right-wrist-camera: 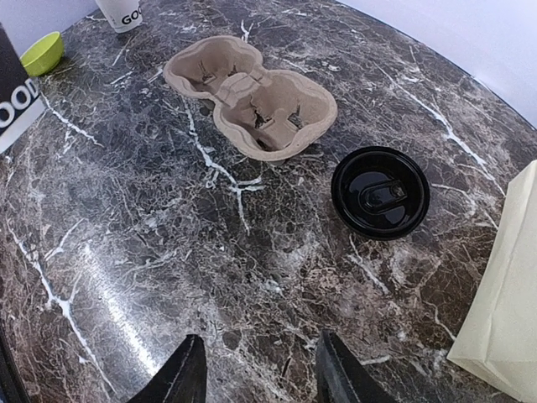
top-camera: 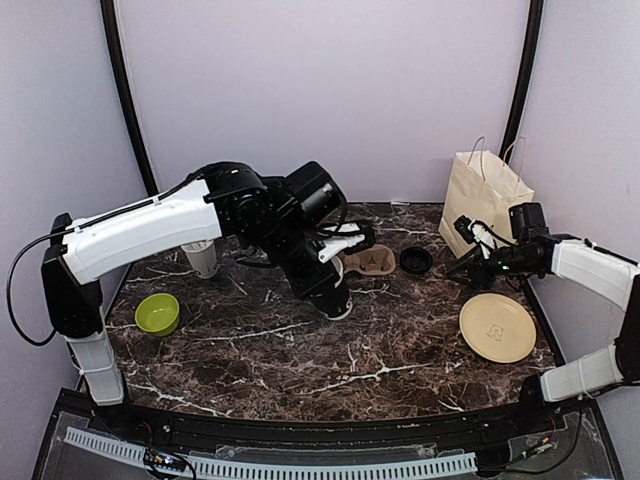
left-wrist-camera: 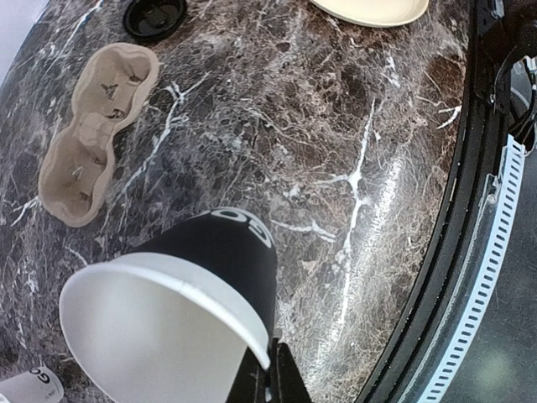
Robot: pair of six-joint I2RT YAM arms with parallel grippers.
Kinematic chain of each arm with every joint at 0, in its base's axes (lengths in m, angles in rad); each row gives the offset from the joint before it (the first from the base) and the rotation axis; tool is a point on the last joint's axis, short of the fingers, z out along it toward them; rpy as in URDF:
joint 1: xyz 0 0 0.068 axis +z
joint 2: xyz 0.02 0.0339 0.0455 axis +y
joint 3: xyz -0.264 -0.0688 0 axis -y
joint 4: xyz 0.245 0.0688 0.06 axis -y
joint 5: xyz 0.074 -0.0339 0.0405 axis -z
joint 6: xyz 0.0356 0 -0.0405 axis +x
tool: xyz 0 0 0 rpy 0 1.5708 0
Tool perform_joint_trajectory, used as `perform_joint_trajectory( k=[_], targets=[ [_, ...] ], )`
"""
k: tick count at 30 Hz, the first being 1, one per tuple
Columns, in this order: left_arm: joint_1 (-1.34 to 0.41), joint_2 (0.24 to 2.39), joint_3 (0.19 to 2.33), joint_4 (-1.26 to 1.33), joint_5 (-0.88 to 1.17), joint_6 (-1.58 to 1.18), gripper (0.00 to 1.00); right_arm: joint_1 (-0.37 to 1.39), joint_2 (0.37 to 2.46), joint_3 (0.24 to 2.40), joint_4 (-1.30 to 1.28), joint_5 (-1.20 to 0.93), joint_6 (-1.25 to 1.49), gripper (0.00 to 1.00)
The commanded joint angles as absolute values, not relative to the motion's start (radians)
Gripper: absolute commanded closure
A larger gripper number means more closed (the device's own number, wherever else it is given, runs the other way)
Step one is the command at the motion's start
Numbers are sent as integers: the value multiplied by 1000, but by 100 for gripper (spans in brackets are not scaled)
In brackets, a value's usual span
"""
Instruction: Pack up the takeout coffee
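In the top view the left arm covers most of the paper cup (top-camera: 340,306), so we cannot tell there whether it rests on the table (top-camera: 300,370) or is lifted. It sits near the table's middle, just in front of the cup carrier (top-camera: 368,262). In the left wrist view the frame cuts off the cup's near rim. Only the tips of the left gripper (left-wrist-camera: 270,376) show, pressed together on the cup's wall at the open mouth. The right wrist view catches only a strip of the cup's black sleeve at its left edge, and it also crops the paper bag (top-camera: 483,203). The right gripper (right-wrist-camera: 258,369) hangs over bare marble, its fingers apart with nothing between them.

We count:
- one paper cup
- one black lid (right-wrist-camera: 380,191), flat on the table between carrier and bag
- one carrier with two empty pockets
- one upright bag
- one plate (top-camera: 497,327)
- one green bowl (top-camera: 157,313)
- one pale second cup (top-camera: 203,258) at rear left, its contents too small to make out
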State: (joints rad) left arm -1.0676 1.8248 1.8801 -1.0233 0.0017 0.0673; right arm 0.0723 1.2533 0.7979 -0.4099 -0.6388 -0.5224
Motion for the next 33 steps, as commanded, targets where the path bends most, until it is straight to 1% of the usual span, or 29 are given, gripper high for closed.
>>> perform_joint_trajectory(
  k=[1,8,12,17,19,21,23,24,25,26,29,30,31,33],
  targets=[
    [-1106,1932,1961,-1059,-29,175,100,78,1253,805,-375,-617,-513,56],
    [-1154,2099,2116,-1082,-98,224,100,78,1240,800,-373,-597,-512,58],
    [-1162,2141,2121,-1093,-116,235,100,78,1233,795,-371,-592,-516,58],
    [-1170,2157,2112,-1091,-91,235,100,79,1236,793,-371,-585,-521,58],
    [-1171,2167,2111,-1089,-86,233,98,78,1239,795,-374,-584,-524,58],
    [-1172,2173,2115,-1088,-84,234,95,78,1240,795,-374,-584,-525,58],
    [-1172,2177,2119,-1088,-84,235,88,78,1241,795,-373,-587,-523,58],
    [-1172,2178,2120,-1087,-84,236,82,77,1242,795,-371,-585,-519,58],
    [-1172,2178,2121,-1085,-83,236,79,79,1244,800,-369,-581,-513,59],
    [-1172,2178,2122,-1086,-84,236,75,79,1247,809,-373,-573,-510,61],
    [-1172,2171,2146,-1094,-88,228,67,84,1268,876,-426,-560,-524,71],
    [-1173,2166,2151,-1096,-86,224,64,88,1280,904,-450,-550,-538,72],
    [-1173,2150,2161,-1096,-84,222,61,95,1294,930,-472,-527,-552,72],
    [-1173,2105,2161,-1081,-91,215,58,119,1324,970,-492,-453,-588,68]
  ],
)
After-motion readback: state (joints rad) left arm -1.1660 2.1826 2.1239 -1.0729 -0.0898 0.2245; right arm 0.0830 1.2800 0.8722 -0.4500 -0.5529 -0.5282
